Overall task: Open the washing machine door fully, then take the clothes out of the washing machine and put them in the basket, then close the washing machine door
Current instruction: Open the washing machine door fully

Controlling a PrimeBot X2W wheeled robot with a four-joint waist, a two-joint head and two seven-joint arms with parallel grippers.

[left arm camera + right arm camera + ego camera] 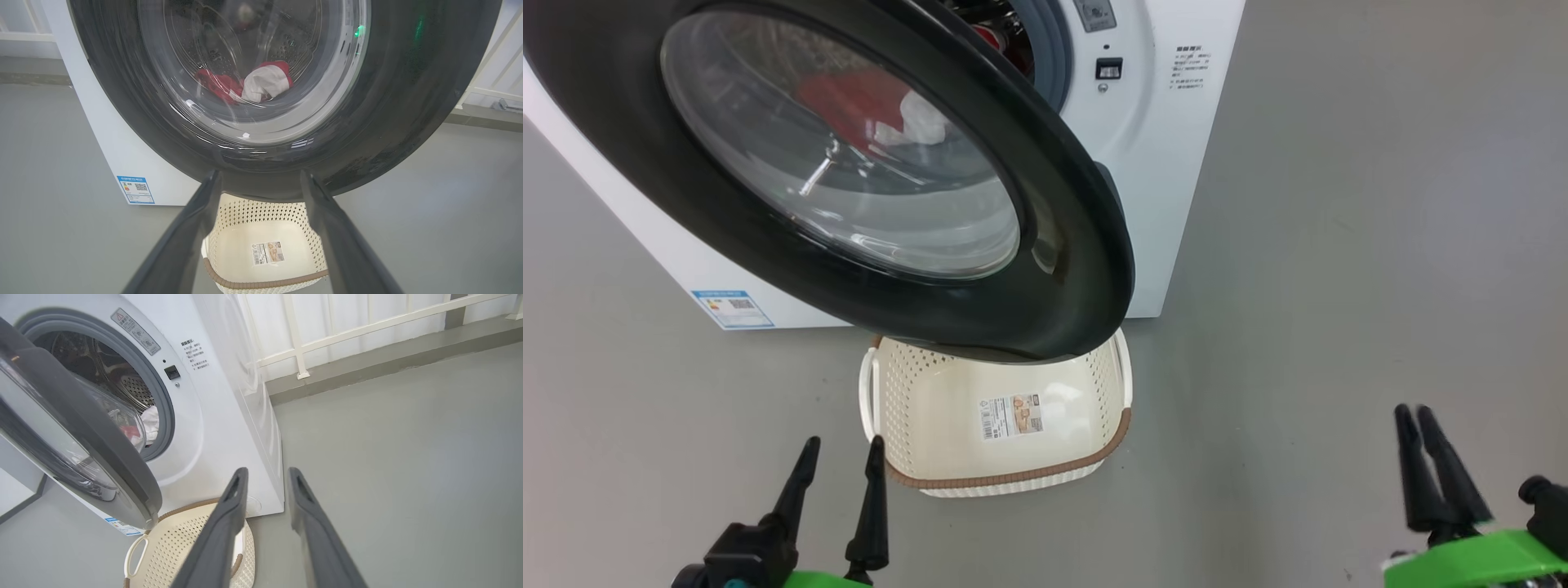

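Note:
The washing machine door (1054,269), black-rimmed with a clear glass bowl, stands partly swung out from the white washing machine (1168,163) and hangs over the back of the basket (1013,478). Red and white clothes (261,83) lie in the drum, seen through the glass and past the door's edge (151,420). The cream basket sits empty on the floor in front of the machine. My left gripper (843,445) is open, just left of the basket and below the door (388,122). My right gripper (1413,412) hovers far right with a narrow gap and nothing between its fingers (229,522).
Grey floor surrounds the machine, with wide room to its right. A white railing (298,355) and a low ledge run behind the machine. A blue label (731,309) marks the machine's lower front corner.

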